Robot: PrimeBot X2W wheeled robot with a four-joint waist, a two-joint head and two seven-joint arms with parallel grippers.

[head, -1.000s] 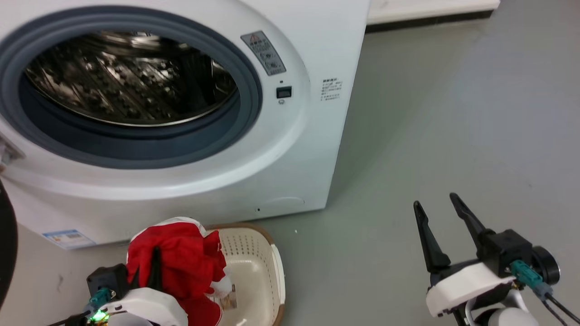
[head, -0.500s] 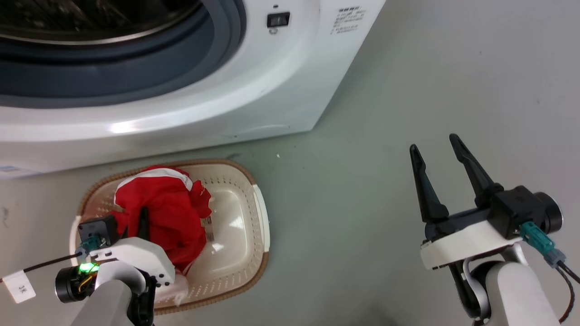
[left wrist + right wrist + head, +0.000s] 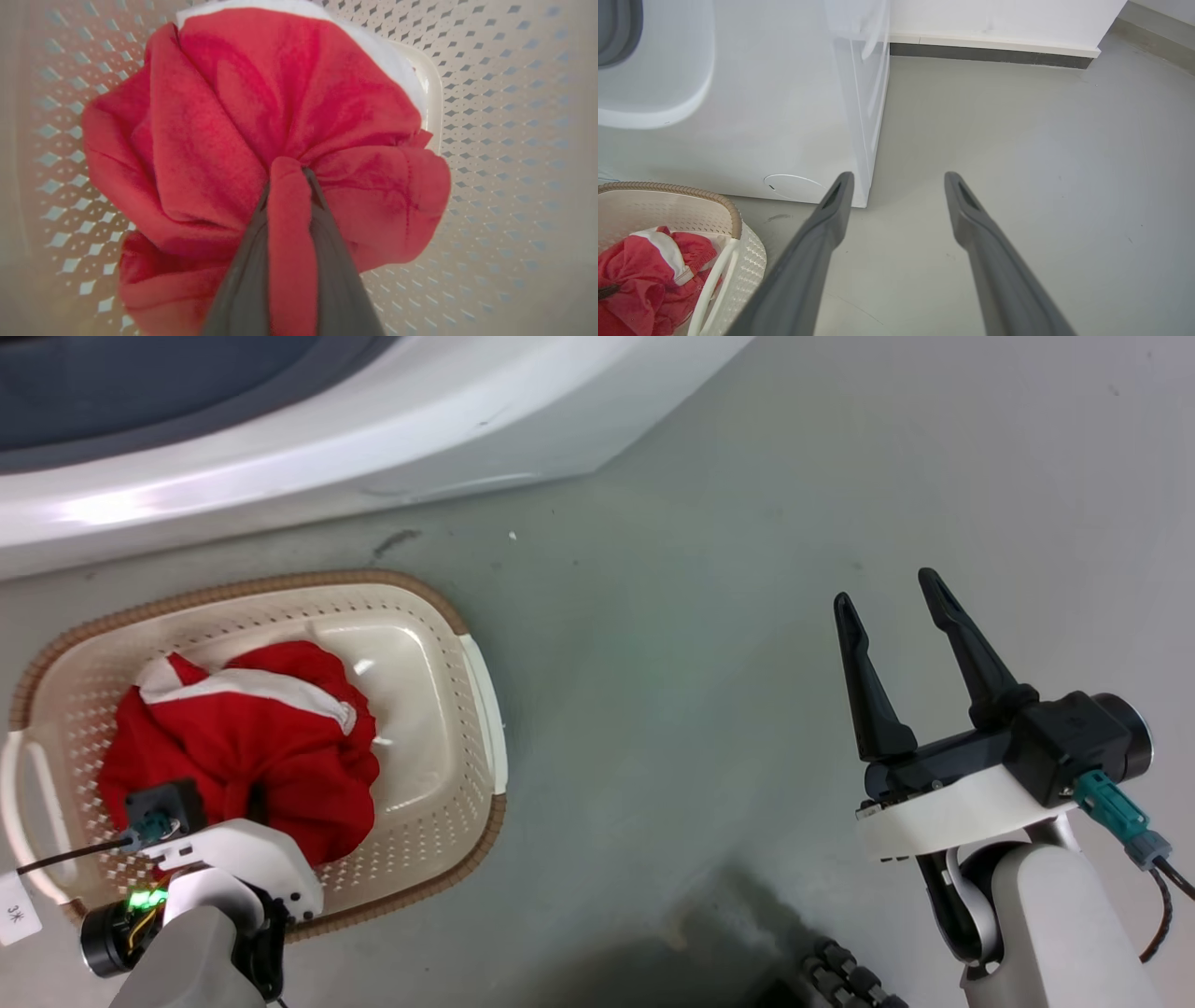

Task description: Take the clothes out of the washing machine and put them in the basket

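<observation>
The clothes (image 3: 252, 747), a bright red bundle with a white stripe, lie inside the cream basket (image 3: 280, 581) on the floor in front of the washing machine (image 3: 373, 420). My left gripper (image 3: 246, 798) reaches down into the basket, its fingers mostly buried in the fabric. In the left wrist view the left gripper (image 3: 287, 170) is shut on a fold of the clothes (image 3: 210, 140), with the basket's perforated wall (image 3: 490, 140) all around. My right gripper (image 3: 884, 590) hangs open over bare floor to the right. From the right gripper (image 3: 899, 176) I see the basket (image 3: 691, 191) and clothes (image 3: 640, 275) at lower left.
Grey floor (image 3: 700, 616) stretches to the right of the basket. The washing machine's white side (image 3: 761, 116) stands close behind the basket, and a wall with a dark baseboard (image 3: 994, 53) runs beyond it. A dark ribbed part (image 3: 840, 980) shows at the bottom edge.
The head camera has tilted down, so most of the porthole left the picture. My left gripper has lowered the clothes from above the basket down into it. The right gripper stays open.
</observation>
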